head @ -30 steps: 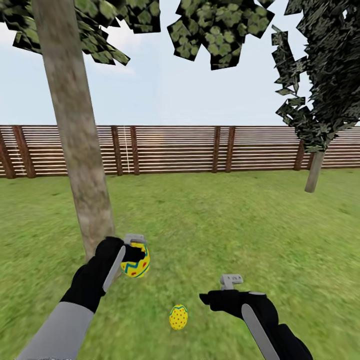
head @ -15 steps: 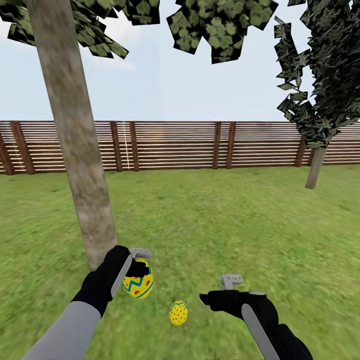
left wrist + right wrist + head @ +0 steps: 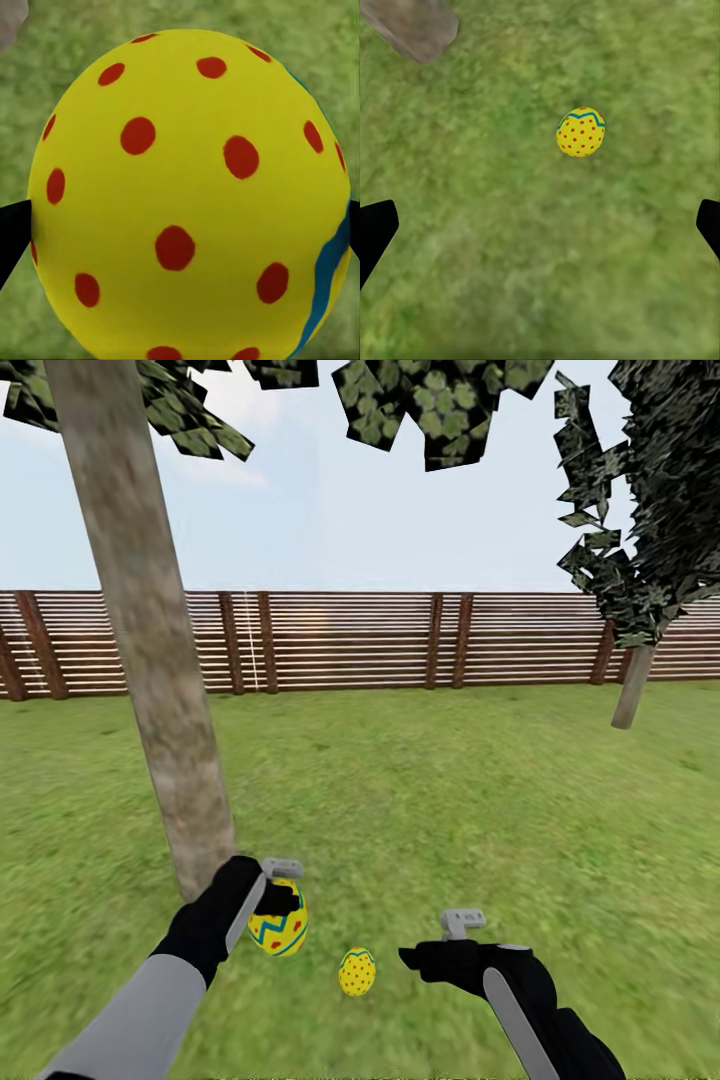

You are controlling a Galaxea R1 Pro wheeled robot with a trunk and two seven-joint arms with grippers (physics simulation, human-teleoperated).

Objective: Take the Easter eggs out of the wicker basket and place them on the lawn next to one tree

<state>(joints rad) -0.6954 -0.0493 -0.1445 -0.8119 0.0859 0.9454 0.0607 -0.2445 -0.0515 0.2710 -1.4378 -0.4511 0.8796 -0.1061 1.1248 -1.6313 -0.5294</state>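
From the head camera, the tree [image 3: 150,650] with the pale mottled trunk rises at about ten o'clock of the picture, its foot set in the lawn [image 3: 450,800], with the slatted fence [image 3: 400,645] running across behind and a second, darker tree [image 3: 640,560] out at two o'clock. The left gripper [image 3: 283,900] hangs just beside the trunk's base, at seven o'clock of the picture, pinching a yellow egg [image 3: 278,930] with red dots and a blue zigzag band; the egg sits below the grey fingertip and clear of the grass. A second egg [image 3: 357,972] lies on the lawn at six o'clock, between the two arms. The right gripper [image 3: 440,945] hovers at five o'clock, the lying egg at its nine o'clock and near it; this view does not show how far its fingers are parted.

The left wrist camera settles the grip: the held egg [image 3: 187,202] bulges up close, with a black fingertip [image 3: 11,240] pressed against one flank and another at the opposite flank, grass behind.

The right wrist camera shows what the head camera cannot: the right claw's black fingertips [image 3: 375,232] stand far apart at opposite edges, spread with nothing between them. The lying egg [image 3: 580,132] rests on grass at one o'clock, apart from both tips, and the trunk's base [image 3: 416,26] shows at eleven o'clock.
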